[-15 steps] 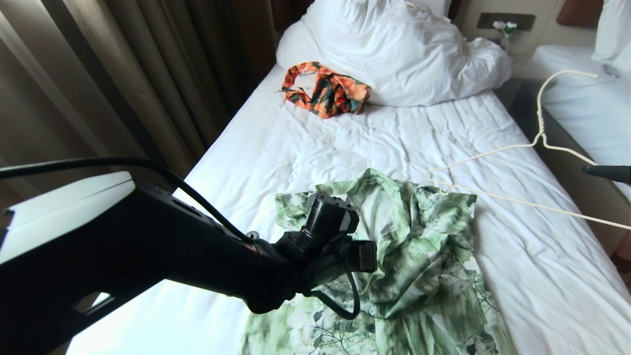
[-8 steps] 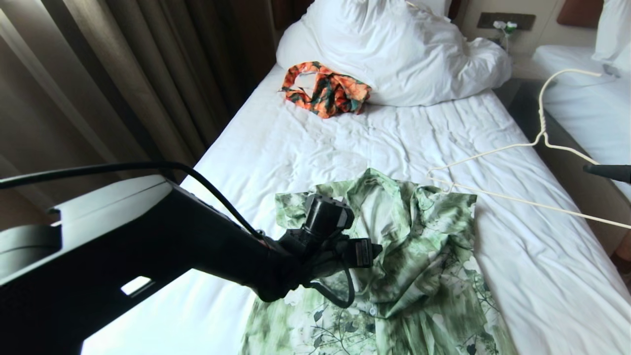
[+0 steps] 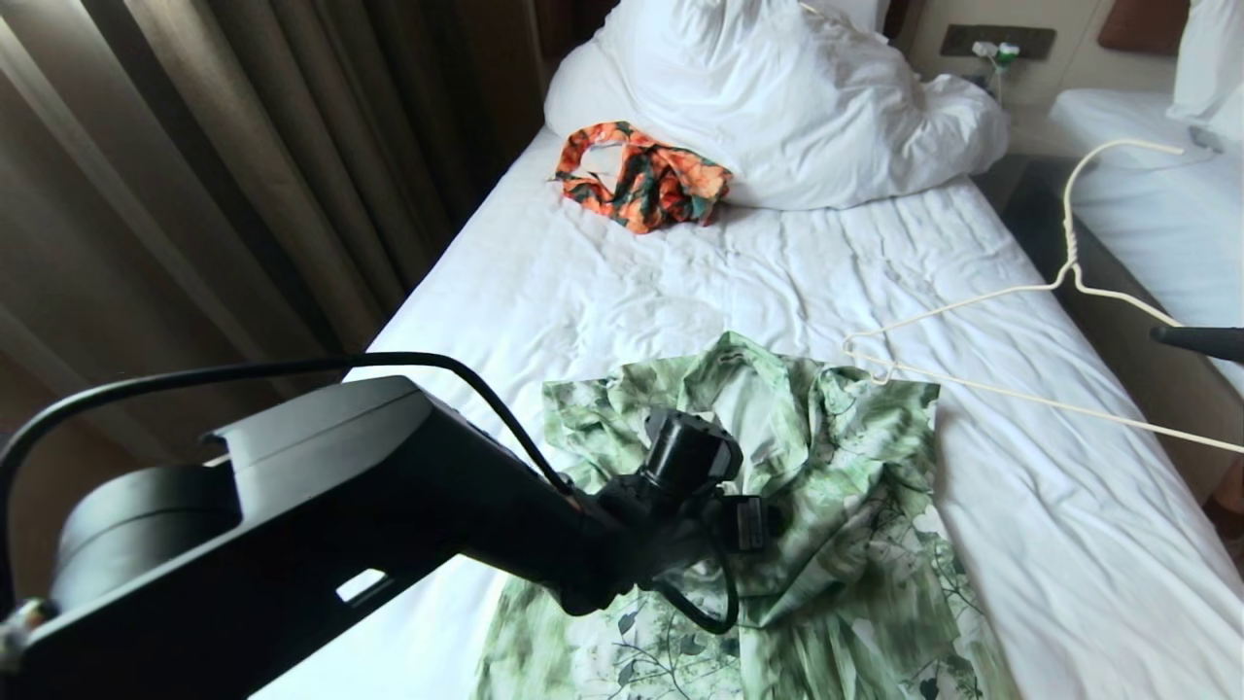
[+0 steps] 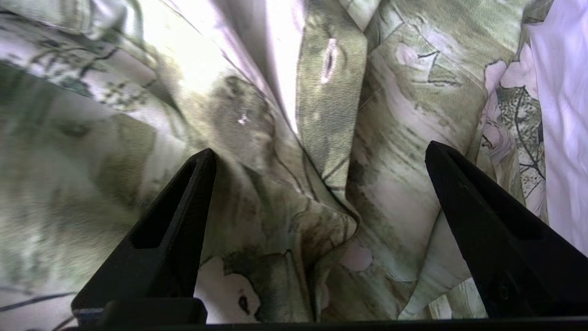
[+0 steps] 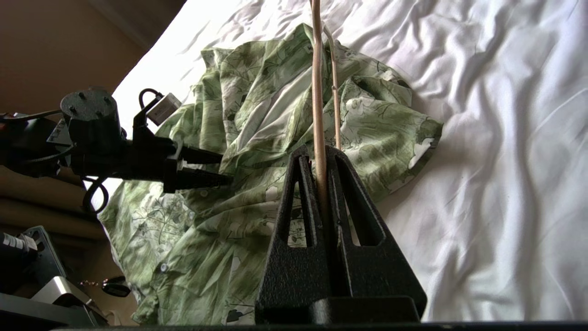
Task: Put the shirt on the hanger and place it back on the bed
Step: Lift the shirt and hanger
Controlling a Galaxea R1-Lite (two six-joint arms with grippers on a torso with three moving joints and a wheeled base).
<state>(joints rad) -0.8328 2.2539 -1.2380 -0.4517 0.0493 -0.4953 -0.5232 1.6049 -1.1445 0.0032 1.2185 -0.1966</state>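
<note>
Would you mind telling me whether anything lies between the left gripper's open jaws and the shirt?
Nothing visible does. The left gripper hangs over the front of the shirt with its jaws spread, only folded green fabric beneath them. The hanger, clamped in the right gripper, lies off to the side, its tip at the shirt's shoulder.

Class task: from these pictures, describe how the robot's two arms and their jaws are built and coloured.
The left arm is matte black with a pale flat panel, a looping black cable and a cylindrical wrist camera. Both grippers, left and right, have black, textured, wedge-shaped jaws with cut-out slots.
</note>
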